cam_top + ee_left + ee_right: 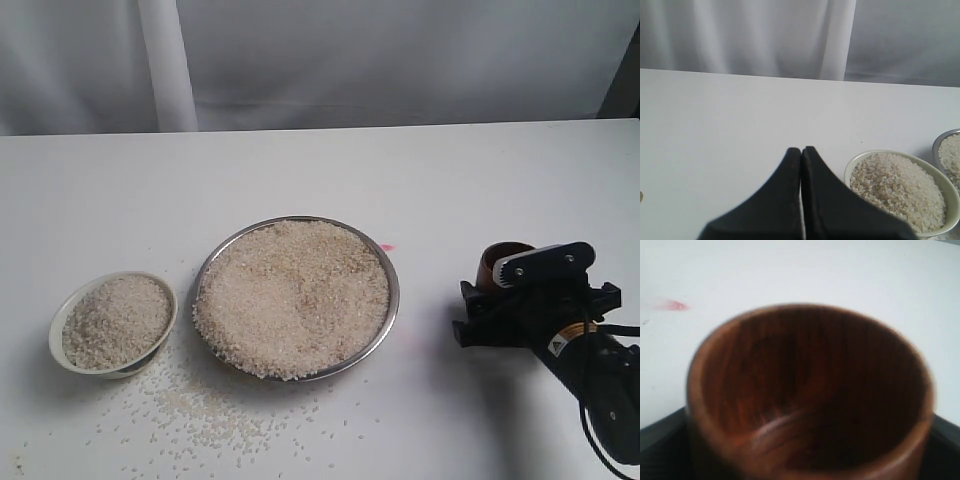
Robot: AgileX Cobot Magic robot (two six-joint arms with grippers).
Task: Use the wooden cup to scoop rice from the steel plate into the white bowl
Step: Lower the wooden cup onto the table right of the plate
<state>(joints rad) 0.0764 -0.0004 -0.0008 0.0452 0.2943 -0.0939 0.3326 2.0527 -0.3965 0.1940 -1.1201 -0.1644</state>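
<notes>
Gripping the cup by its rounded sides, my right claw sits low at the desk, at three o'clock from the plate and well apart from it. The cup is upright and empty. My left claw is clenched on nothing, near the bowl.

My worries, working outward:
- **The cup:** its barrel shape could twist or slip in my hold once I drive it into the rice.
- **The plate:** it is shallow with a thin rim, so a hard push may shove grains over the nine o'clock edge or slide the plate itself.
- **The bowl:** it lies at eight o'clock from the plate and is filled to a little below its rim, so if I tip in too much more, some will likely roll off.
- **The carry:** loose grains litter the desk at seven o'clock, and a full cup carried across could add to them.
</notes>
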